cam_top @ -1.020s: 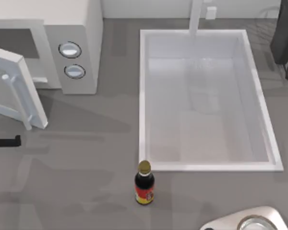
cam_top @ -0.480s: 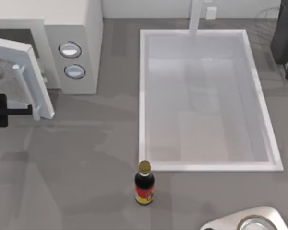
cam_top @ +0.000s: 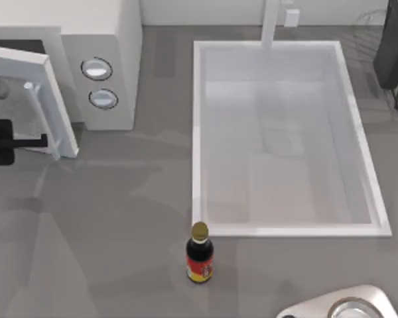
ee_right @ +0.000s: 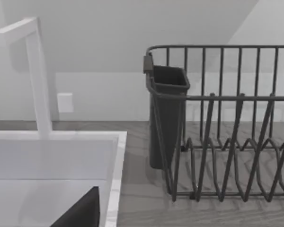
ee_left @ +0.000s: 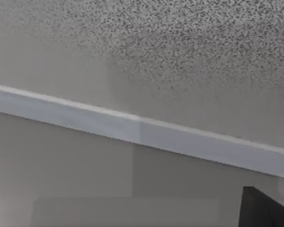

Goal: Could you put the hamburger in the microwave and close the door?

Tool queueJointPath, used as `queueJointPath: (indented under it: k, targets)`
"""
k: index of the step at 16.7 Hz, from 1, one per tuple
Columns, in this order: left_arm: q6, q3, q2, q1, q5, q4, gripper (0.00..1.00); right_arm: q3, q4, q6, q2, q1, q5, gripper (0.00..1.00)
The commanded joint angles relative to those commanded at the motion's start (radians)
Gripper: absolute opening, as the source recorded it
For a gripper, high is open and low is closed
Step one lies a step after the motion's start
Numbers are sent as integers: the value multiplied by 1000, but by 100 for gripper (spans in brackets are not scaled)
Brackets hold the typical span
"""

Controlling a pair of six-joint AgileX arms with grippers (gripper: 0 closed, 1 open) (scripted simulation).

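Note:
The white microwave [cam_top: 99, 40] stands at the table's back left, its two round dials [cam_top: 97, 69] facing front. Its door [cam_top: 53, 99] is ajar, swung most of the way toward the cavity, with the slim bar handle [cam_top: 34, 109] on its outer face. My left gripper [cam_top: 34, 140] is at the far left, touching the door's lower outer edge. In the left wrist view the door's speckled window [ee_left: 189, 56] and a white bar [ee_left: 132, 130] are very close. The hamburger is hidden. A dark part of my right gripper [ee_right: 80, 213] shows in the right wrist view.
A dark soy bottle [cam_top: 199, 255] with a red label stands at the front centre. The white sink [cam_top: 198, 132] with its faucet [cam_top: 270, 23] takes up the middle right. A black dish rack [ee_right: 227, 123] stands at the back right [cam_top: 395, 53].
The door has swung further toward the microwave's cavity. My left gripper has moved toward the back of the table with it, staying against its outer edge.

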Motion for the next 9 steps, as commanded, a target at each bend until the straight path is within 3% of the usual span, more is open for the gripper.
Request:
queueJointPath:
  k: [6, 9]
  targets:
    - [-10, 274, 249, -12, -8, -16, 0, 0, 0, 0, 0, 0, 0, 100]
    - [-12, 323, 295, -15, -10, -22, 0, 0, 0, 0, 0, 0, 0, 100]
